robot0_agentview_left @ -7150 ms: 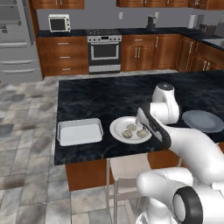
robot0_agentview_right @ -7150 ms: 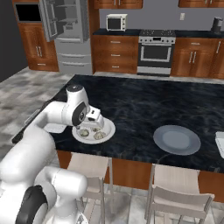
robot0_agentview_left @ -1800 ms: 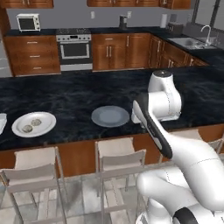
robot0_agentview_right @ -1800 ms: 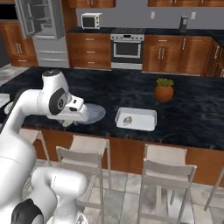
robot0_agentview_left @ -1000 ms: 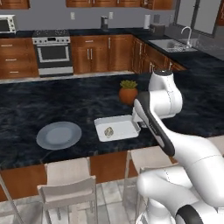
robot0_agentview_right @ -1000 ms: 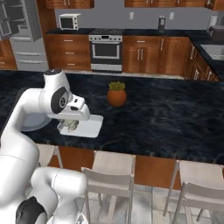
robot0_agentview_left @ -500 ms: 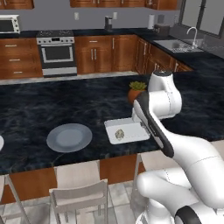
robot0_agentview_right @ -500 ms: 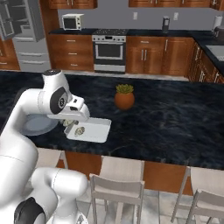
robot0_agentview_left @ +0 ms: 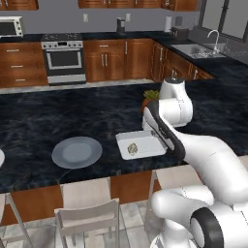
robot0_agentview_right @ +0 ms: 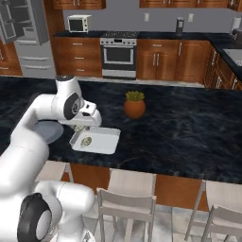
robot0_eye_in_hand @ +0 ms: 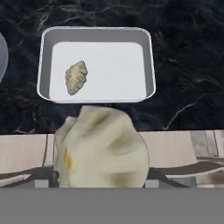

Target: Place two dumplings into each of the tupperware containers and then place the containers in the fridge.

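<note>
A: Starting at the left of the left base view, what sits on the worktop [robot0_agentview_left: 58,116]?

B: A round grey-blue plate [robot0_agentview_left: 77,152] lies near the front edge. To its right, apart from it, is a tupperware container [robot0_agentview_left: 141,145], a shallow pale tray, with one dumpling [robot0_agentview_left: 132,148] inside, towards its left half.

A: And the arm?

B: The white arm [robot0_agentview_left: 193,145] rises from the lower right and bends over the container's right side. Behind it a potted plant [robot0_agentview_right: 134,104] stands on the worktop, farther back than the tray and apart from it.

A: Where is the hand?

B: In the right base view the hand [robot0_agentview_right: 83,126] appears just above the container's far-left corner. In the hand view the tray lies ahead with the loose dumpling in its left part, and a second dumpling [robot0_eye_in_hand: 101,148] looms large and close at the bottom, between the dark finger tips [robot0_eye_in_hand: 43,175].

A: So the fingers are clamped on it?

B: Yes, they stand fairly wide, pressed against that dumpling on both sides, and it is over the worktop's front edge, short of the tray's near rim.

A: Anything farther back?

B: The fridge [robot0_agentview_right: 28,38] stands at the far left of the right base view with a door swung open, then a microwave [robot0_agentview_right: 79,23] and a steel oven [robot0_agentview_right: 118,54] along the back cabinets.
</note>
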